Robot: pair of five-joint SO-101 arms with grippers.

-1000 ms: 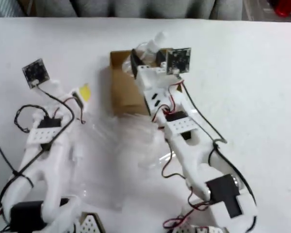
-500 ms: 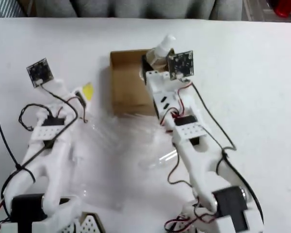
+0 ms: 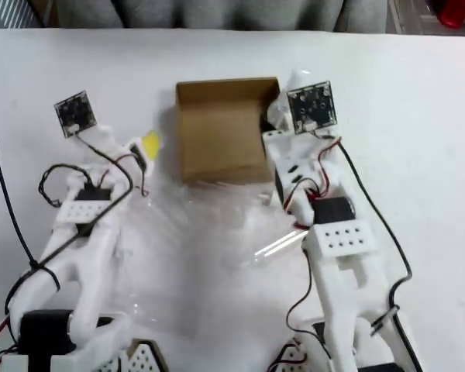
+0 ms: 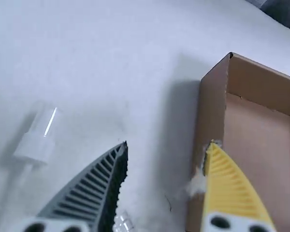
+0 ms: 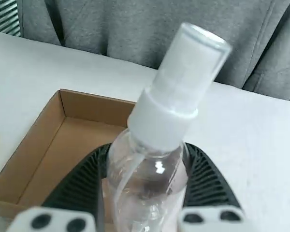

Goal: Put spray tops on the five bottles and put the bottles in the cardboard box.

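Closest in, two arms sit side by side on the white table (image 3: 418,93), and between them lies a glassy clutter of clear plastic (image 3: 209,232). How many bottles are in it, I cannot tell.

A little farther up on the left side, the left gripper (image 4: 166,145) hangs low over the table with its jaws spread wide, one grey finger and one yellow, and nothing between them. Beside the grey finger lies one loose spray top (image 4: 38,135) on its side, clear cap on and thin tube trailing. The yellow finger sits close to the left wall of the cardboard box (image 4: 212,111); touching or not, I cannot say.

Over on the right, the right gripper (image 5: 147,150) is clamped on one clear bottle (image 5: 147,183), with a black finger on each flank. That bottle already wears its white sprayer (image 5: 179,87), one fitted. It is held up just outside the box's right wall, near the far corner, and is not in the box.

There is one box, with brown floor showing and walls upright, standing between the two grippers. Beyond it is bare white table.
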